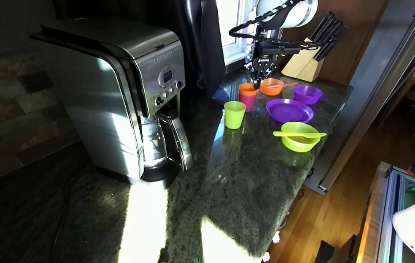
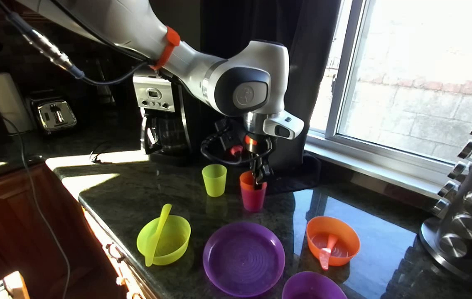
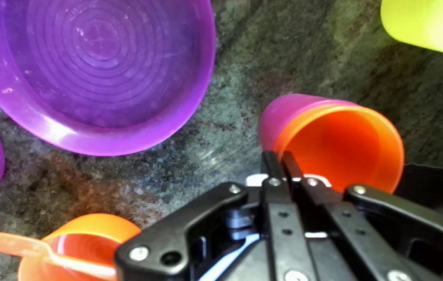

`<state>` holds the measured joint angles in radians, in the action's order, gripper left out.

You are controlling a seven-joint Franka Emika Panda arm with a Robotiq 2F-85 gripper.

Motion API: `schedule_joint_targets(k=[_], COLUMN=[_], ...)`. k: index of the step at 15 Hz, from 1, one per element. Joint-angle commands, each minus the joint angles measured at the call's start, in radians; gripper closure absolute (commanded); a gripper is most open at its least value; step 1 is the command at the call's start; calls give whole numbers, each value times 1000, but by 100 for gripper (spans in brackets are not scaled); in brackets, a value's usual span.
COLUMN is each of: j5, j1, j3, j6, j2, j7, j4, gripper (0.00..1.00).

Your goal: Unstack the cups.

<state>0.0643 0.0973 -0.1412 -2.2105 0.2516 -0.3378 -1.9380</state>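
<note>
Pincer (image 3: 282,156) looks clamped on the rim of the orange cup (image 3: 342,148), one finger inside and one outside, just a sliver between them. That cup sits nested in the pink cup (image 3: 280,113), just below the pincer's tips; can't tell if they catch the pink rim too. The lime green cup (image 2: 215,182) stands upright, apart from the pincer. I'd guess thin, light plastic: a bit bendy, kinda slick, hard to break. Orange lip's the right spot imo, and a shallow pinch should let the pink one slide off.
</note>
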Motion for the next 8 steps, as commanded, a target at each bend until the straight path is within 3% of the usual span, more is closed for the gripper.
schedule_joint_targets(k=[1,8], j5=[-12,-14], j1=[-4,-4], j3=[-4,-5], j6=[10,14], j2=[-16,-10], j7=[-15,-17], j4=[-14,-10], gripper=[99,99])
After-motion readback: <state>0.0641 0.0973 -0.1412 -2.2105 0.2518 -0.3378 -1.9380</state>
